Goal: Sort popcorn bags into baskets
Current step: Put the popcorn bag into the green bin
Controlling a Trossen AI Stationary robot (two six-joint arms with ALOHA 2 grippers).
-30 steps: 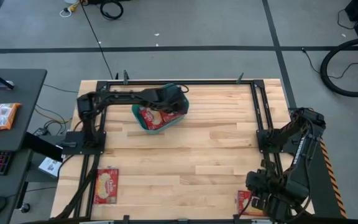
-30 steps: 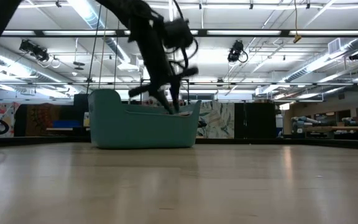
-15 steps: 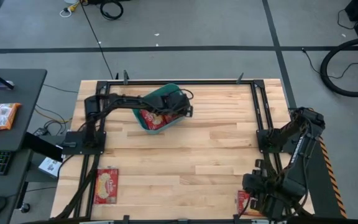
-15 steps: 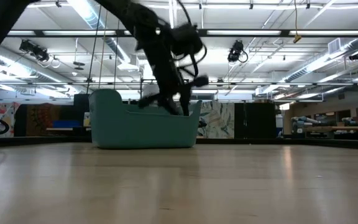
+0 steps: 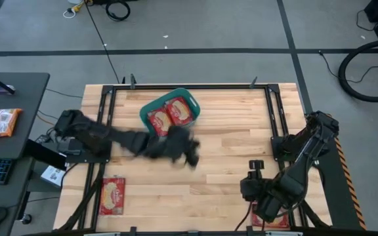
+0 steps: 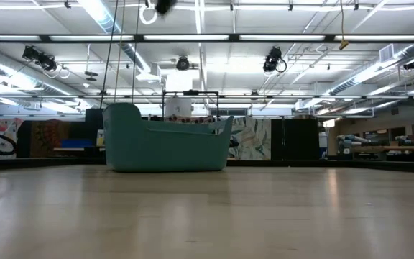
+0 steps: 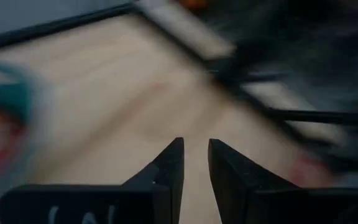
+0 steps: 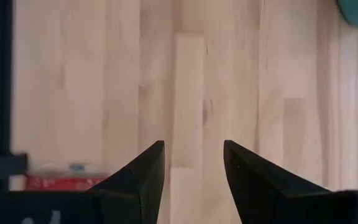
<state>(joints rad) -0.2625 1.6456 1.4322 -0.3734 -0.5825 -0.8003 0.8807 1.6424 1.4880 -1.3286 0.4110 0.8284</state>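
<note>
Since the earlier frames the left arm has pulled out of the teal basket and swung down toward the middle of the high view; its left gripper now sits just below the basket's lower edge, motion-blurred. In the left wrist view its fingers stand nearly together with only a thin slit between them, and nothing is held. The right gripper has shifted up and leftward from the lower right corner; in the right wrist view its fingers are spread apart over bare wood, empty. Two popcorn bags lie side by side inside the basket, upper centre of the high view. One loose bag lies flat at the lower left, near the frame rail and well apart from the basket. Another bag shows at the lower right edge, partly hidden under the right arm. In the low view the basket stands alone on the table, with no arm beside it. Judgement: the step in hand is the reach for the next loose bag. Done well, the left arm would open its fingers wide before descending and come down square over the lower-left bag, taking it across a short edge since it lies flat. The rail close beside it calls for a careful line of approach. The right arm looks better placed for the lower-right bag.
</note>
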